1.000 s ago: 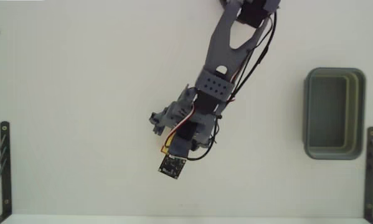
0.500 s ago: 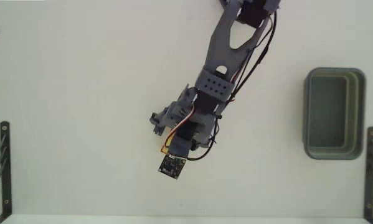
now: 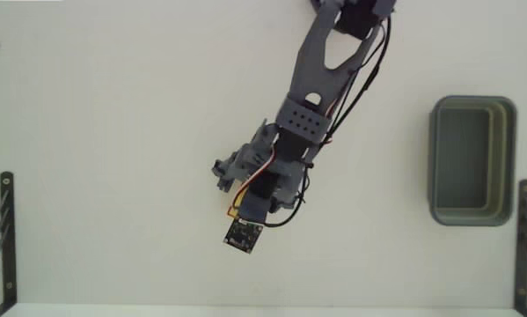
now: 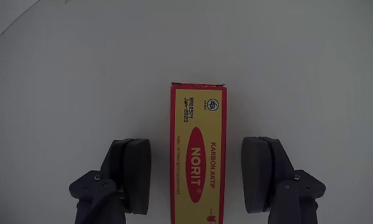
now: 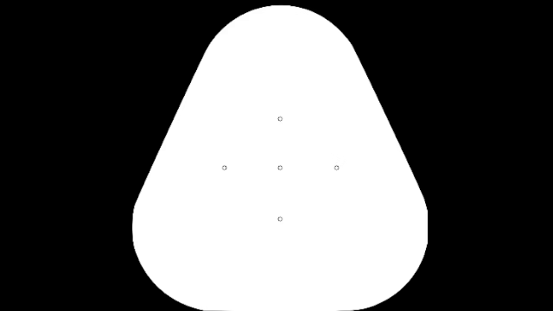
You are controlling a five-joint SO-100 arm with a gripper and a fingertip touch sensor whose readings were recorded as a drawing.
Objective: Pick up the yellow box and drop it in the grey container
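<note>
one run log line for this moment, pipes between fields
gripper: open, straddling yellow box, no contact | box: flat on table | grey container: empty, far right in fixed view

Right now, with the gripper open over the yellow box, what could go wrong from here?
1. In the wrist view the gripper straddles the yellow box with a gap on each side; closing too high may let the flat box slip out.
2. The box runs out of the frame's bottom, so the grasp may be off-centre and the box might tilt.
3. The grey container sits far right in the fixed view: a long carry.
</note>
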